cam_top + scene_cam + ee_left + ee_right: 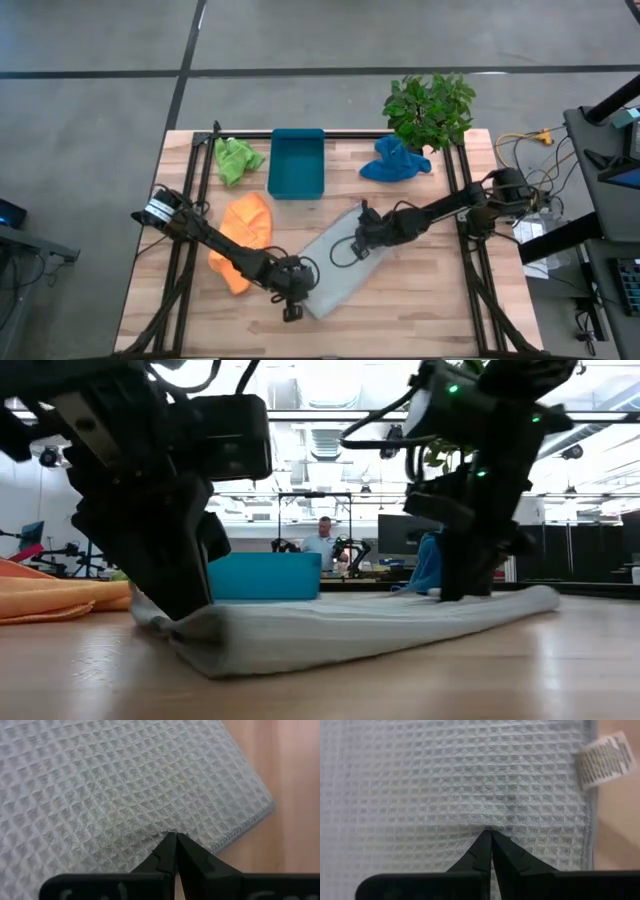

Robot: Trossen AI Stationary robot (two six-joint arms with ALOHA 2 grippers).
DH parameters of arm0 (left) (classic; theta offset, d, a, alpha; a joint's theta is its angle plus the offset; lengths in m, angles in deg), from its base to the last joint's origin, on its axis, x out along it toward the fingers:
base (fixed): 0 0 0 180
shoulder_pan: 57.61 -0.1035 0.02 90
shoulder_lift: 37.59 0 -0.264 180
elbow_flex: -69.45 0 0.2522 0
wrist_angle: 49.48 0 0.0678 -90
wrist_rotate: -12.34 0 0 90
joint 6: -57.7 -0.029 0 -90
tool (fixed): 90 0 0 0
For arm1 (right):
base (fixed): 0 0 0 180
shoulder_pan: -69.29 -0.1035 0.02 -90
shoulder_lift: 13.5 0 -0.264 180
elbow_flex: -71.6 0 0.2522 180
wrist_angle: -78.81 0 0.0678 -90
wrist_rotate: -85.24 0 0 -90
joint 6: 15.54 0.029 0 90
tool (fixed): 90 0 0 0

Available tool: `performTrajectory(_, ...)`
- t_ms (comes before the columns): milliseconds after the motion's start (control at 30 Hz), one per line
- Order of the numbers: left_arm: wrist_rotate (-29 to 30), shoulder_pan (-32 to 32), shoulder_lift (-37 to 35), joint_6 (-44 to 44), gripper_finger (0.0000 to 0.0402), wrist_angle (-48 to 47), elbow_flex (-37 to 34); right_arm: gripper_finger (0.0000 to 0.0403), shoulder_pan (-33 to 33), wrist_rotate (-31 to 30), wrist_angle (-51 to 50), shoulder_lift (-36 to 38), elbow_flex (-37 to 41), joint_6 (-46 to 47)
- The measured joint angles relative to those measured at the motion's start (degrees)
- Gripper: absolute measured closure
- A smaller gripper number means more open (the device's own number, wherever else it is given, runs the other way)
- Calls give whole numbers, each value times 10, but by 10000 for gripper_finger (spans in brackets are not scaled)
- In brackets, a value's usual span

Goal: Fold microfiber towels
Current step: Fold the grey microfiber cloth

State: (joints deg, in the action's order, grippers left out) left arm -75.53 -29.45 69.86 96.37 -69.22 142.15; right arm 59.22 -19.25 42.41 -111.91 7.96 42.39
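Note:
The grey towel (335, 265) lies on the table as a long strip, folded over with a thick edge toward the low camera (350, 625). My left gripper (292, 300) is shut, tips down on the strip's near end, beside a corner (270, 807). My right gripper (362, 240) is shut, tips down on the strip's far half, near the hemmed edge with a white label (606, 759). The orange towel (245, 235) lies crumpled left of the grey one. The lime green towel (235, 158) and the blue towel (395, 160) lie bunched at the back. My left gripper has a small pucker of the grey towel's top surface (167, 827) between its shut fingertips, a little in from the near corner. The fingers come from above, pointing down. The towel lies on the table, slack. My right gripper has a small pucker of the grey towel's top surface (492, 822) between its shut fingertips, a little in from the labelled edge. The fingers come from above, pointing down. The towel lies flat on the table; how many layers are caught does not show.
A teal tray (297, 162) stands at the back middle, between the green and blue towels. A potted plant (430, 105) stands at the back right corner. Bare wood shows at the near right (430, 300). A person (322, 540) sits in the room beyond.

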Motion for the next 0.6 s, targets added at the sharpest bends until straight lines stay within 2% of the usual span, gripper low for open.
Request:
performTrajectory(200,-26,31,76,49,401,109,43,394,38,11,57,0,0,-72)
performTrajectory(300,-31,42,106,55,401,129,81,394,48,32,88,0,-1,-104)
performTrajectory(467,-18,40,87,23,401,105,95,394,33,26,80,34,-4,-108)
performTrajectory(600,2,22,38,-15,401,83,87,394,-33,17,102,73,0,-90)
